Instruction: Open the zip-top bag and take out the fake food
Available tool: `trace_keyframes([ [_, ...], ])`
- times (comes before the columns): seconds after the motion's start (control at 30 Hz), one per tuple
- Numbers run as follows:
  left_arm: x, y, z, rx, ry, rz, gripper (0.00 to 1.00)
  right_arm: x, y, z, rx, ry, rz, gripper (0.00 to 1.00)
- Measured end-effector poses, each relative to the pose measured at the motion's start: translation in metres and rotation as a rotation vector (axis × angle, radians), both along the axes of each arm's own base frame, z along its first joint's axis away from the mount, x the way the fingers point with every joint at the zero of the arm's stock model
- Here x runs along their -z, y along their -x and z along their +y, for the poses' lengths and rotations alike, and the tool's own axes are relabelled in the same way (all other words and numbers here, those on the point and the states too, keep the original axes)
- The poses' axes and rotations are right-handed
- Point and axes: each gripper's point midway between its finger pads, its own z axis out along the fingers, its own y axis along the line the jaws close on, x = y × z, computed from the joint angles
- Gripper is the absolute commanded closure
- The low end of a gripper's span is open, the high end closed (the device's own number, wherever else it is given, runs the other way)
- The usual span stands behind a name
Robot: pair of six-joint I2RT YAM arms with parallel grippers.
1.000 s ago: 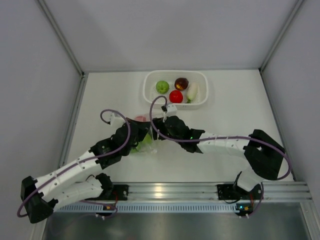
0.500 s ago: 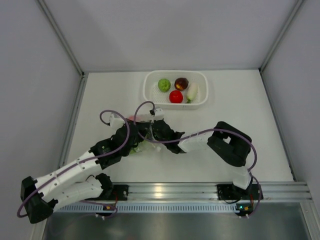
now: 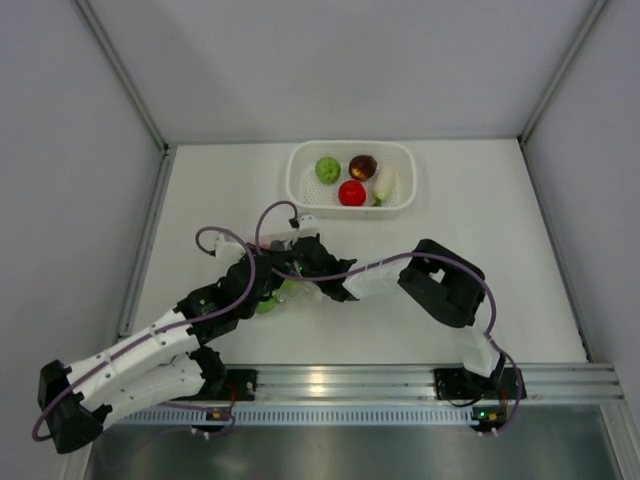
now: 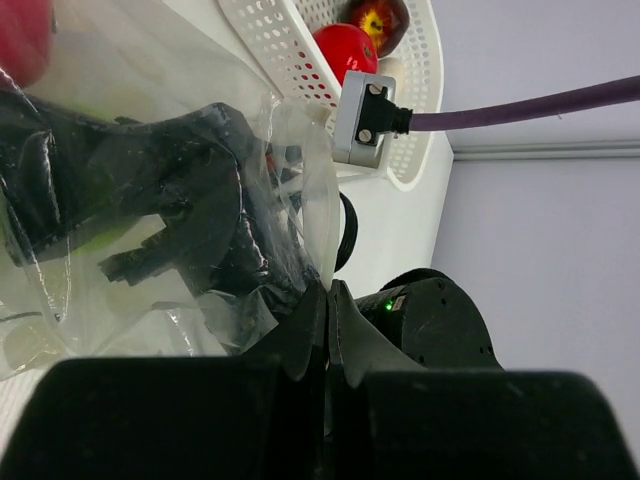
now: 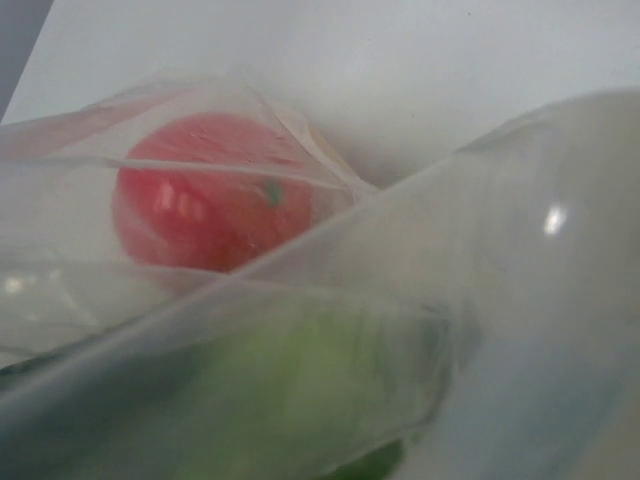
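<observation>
Left tool (image 4: 326, 292) clenched on one zip-top bag (image 4: 130, 90); four fake food (image 3: 352, 193) pieces in basket (image 3: 350, 146).

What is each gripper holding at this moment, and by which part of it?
The left gripper pinches the zip-top bag by an edge of its clear film. The right gripper shows only through the film; it is open, but any hold cannot be told.

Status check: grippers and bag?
Left gripper pinched shut on clear crinkly zip-top bag edge. Right gripper at bag, open. Red and green fake food inside.
</observation>
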Motion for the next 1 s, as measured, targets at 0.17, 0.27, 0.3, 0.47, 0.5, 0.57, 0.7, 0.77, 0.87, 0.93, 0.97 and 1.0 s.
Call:
trace_keyframes([
  [0.17, 0.003, 0.001, 0.005, -0.011, -0.003, -0.019, 1.00, 0.015, 0.007, -0.010, -0.001, 0.045, 0.028, 0.13],
  [0.27, 0.007, 0.000, 0.008, -0.023, -0.013, -0.022, 1.00, 0.019, 0.013, -0.018, -0.006, 0.056, 0.037, 0.23],
  [0.3, 0.009, 0.000, 0.009, -0.026, -0.018, -0.021, 1.00, 0.020, 0.015, -0.021, -0.009, 0.061, 0.040, 0.31],
  [0.47, 0.016, -0.001, 0.012, -0.041, -0.037, -0.017, 1.00, 0.019, 0.022, -0.030, -0.020, 0.074, 0.043, 0.49],
  [0.5, 0.017, -0.002, 0.012, -0.043, -0.040, -0.016, 1.00, 0.019, 0.024, -0.033, -0.025, 0.080, 0.047, 0.49],
  [0.57, 0.019, -0.003, 0.012, -0.045, -0.045, -0.013, 1.00, 0.016, 0.030, -0.041, -0.034, 0.091, 0.050, 0.49],
  [0.7, 0.014, -0.003, 0.009, -0.043, -0.031, -0.026, 1.00, -0.002, 0.040, -0.060, -0.038, 0.099, 0.045, 0.49],
  [0.77, 0.011, -0.005, 0.009, -0.049, -0.023, -0.037, 1.00, -0.015, 0.045, -0.068, -0.045, 0.092, 0.037, 0.49],
  [0.87, 0.013, -0.005, 0.010, -0.050, -0.033, -0.035, 1.00, -0.041, 0.048, -0.072, -0.053, 0.062, 0.011, 0.49],
  [0.93, 0.014, -0.005, 0.009, -0.047, -0.040, -0.033, 1.00, -0.062, 0.049, -0.075, -0.051, 0.036, -0.015, 0.49],
  [0.97, 0.015, -0.005, 0.009, -0.044, -0.045, -0.031, 1.00, -0.071, 0.049, -0.078, -0.047, 0.027, -0.028, 0.49],
  [1.0, 0.016, -0.005, 0.009, -0.042, -0.049, -0.030, 1.00, -0.079, 0.048, -0.080, -0.042, 0.024, -0.041, 0.49],
])
